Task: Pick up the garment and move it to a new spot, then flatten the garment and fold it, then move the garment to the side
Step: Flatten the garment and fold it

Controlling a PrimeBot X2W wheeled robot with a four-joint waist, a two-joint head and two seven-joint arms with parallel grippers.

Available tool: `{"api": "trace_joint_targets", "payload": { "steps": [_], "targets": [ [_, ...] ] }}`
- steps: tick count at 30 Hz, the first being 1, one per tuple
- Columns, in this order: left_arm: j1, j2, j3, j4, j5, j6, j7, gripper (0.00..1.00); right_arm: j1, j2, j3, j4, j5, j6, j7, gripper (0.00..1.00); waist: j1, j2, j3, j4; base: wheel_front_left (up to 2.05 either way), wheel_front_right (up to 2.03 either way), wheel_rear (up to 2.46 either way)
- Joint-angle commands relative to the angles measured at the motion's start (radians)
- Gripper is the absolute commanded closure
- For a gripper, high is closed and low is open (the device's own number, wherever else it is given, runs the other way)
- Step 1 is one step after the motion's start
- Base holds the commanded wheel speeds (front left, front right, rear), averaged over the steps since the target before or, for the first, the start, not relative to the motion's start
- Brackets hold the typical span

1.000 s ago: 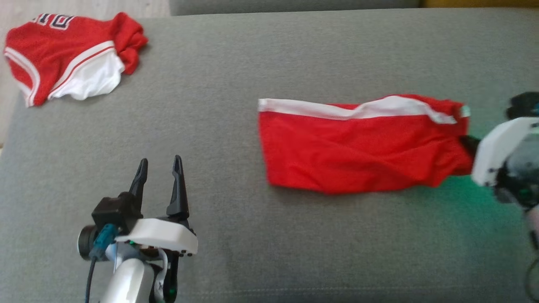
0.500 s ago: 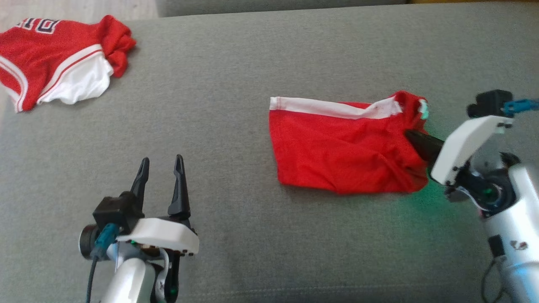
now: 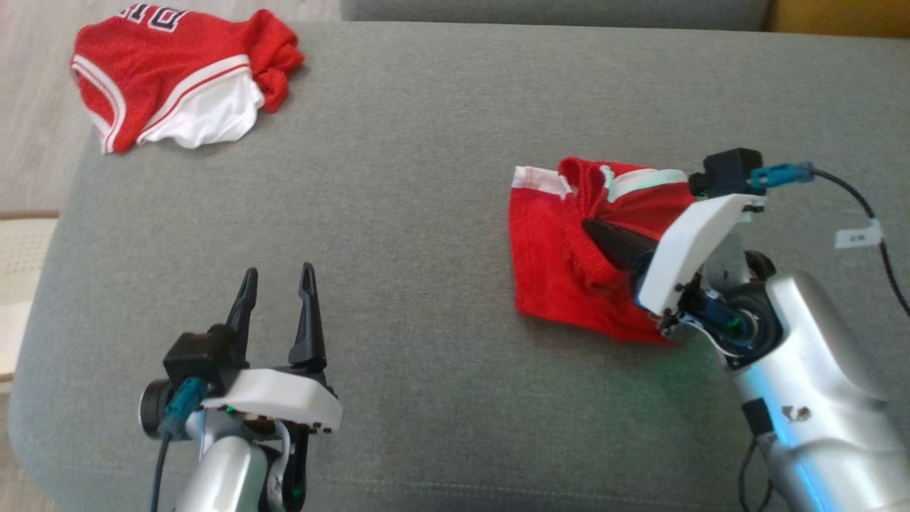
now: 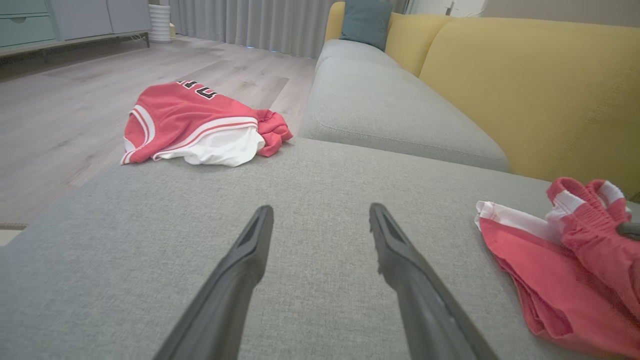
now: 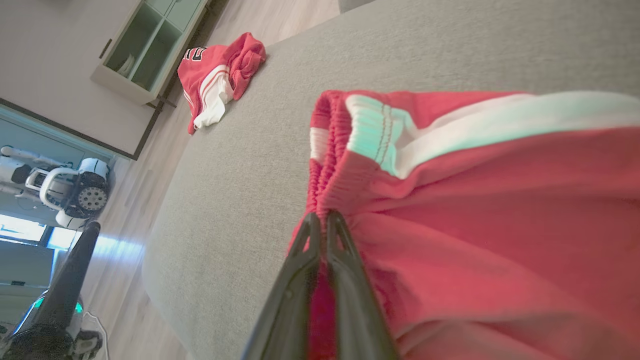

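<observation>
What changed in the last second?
The right gripper, fingers shut on the waistband end of the shorts, has dragged that end leftward over the rest, folding them narrower. The left gripper stayed open and idle; the jersey stayed at the far left corner of the cushion.

Your right gripper (image 5: 320, 217) had its two fingers pinched tight on the gathered waistband of the red shorts (image 5: 490, 210), which lay bunched on the grey cushion (image 5: 440, 45). A red and white jersey (image 5: 215, 75) sat at the cushion's far corner, near a pale cabinet (image 5: 150, 45).
</observation>
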Motion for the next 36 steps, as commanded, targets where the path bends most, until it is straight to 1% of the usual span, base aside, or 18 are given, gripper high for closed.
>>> {"api": "trace_joint_targets", "payload": {
  "steps": [1,9,10,11,12,13,19,24,27,30,33,36],
  "targets": [
    [-0.035,-0.001,0.026,-0.028,-0.005,0.000,-0.012,0.00,-0.053,0.016,0.019,-0.015,-0.019,-0.001,-0.020,1.00,0.0000,-0.0001,0.006,0.017,0.00,0.00,0.00],
    [-0.044,-0.010,0.023,-0.023,-0.008,-0.001,-0.012,0.00,-0.108,0.051,0.019,0.123,-0.075,-0.001,-0.072,1.00,0.0000,-0.0001,0.020,0.051,0.00,0.00,0.00],
    [-0.044,-0.011,0.023,-0.022,-0.008,-0.001,-0.012,0.00,-0.114,0.056,0.017,0.139,-0.082,-0.001,-0.086,0.92,0.0000,-0.0001,0.020,0.053,0.00,0.00,0.00],
    [-0.045,-0.012,0.023,-0.022,-0.008,-0.002,-0.012,0.00,-0.120,0.061,0.017,0.153,-0.086,-0.001,-0.095,0.63,0.0000,-0.0001,0.021,0.055,0.00,0.00,0.00],
    [-0.045,-0.013,0.024,-0.021,-0.008,-0.002,-0.012,0.00,-0.125,0.067,0.018,0.164,-0.086,-0.001,-0.101,0.28,0.0000,-0.0001,0.021,0.055,0.00,0.00,0.00],
    [-0.045,-0.014,0.025,-0.021,-0.008,-0.001,-0.012,0.00,-0.130,0.072,0.021,0.171,-0.085,-0.001,-0.108,0.00,0.0000,-0.0001,0.021,0.055,0.00,0.00,0.00],
    [-0.047,-0.017,0.031,-0.019,-0.004,-0.005,-0.012,0.00,-0.140,0.090,0.075,0.135,-0.026,-0.001,-0.131,0.00,0.0000,-0.0001,0.019,0.038,0.00,0.00,0.00],
    [-0.047,-0.019,0.032,-0.019,0.001,-0.006,-0.012,0.00,-0.143,0.074,0.092,0.105,-0.020,-0.001,-0.182,0.00,0.0000,-0.0001,0.013,0.016,0.00,0.00,0.00],
    [-0.049,-0.019,0.035,-0.023,0.005,-0.006,-0.012,0.00,-0.146,0.047,0.096,0.087,-0.061,-0.001,-0.262,0.00,0.0000,-0.0001,0.005,-0.005,0.00,0.00,0.00],
    [-0.053,-0.020,0.041,-0.029,0.007,-0.006,-0.012,0.00,-0.142,0.018,0.093,0.075,-0.130,-0.001,-0.369,0.00,0.0000,-0.0001,-0.007,-0.032,0.00,0.00,0.00],
    [-0.053,-0.021,0.049,-0.034,0.009,-0.002,-0.012,0.00,-0.124,0.001,0.067,0.068,-0.198,-0.001,-0.482,0.00,0.0000,-0.0001,-0.024,-0.062,0.00,0.00,0.00],
    [-0.047,-0.022,0.058,-0.036,0.010,0.001,-0.012,0.00,-0.089,-0.003,0.020,0.070,-0.273,-0.001,-0.584,0.00,0.0000,-0.0001,-0.047,-0.093,0.00,0.00,0.00]
  ]
}}
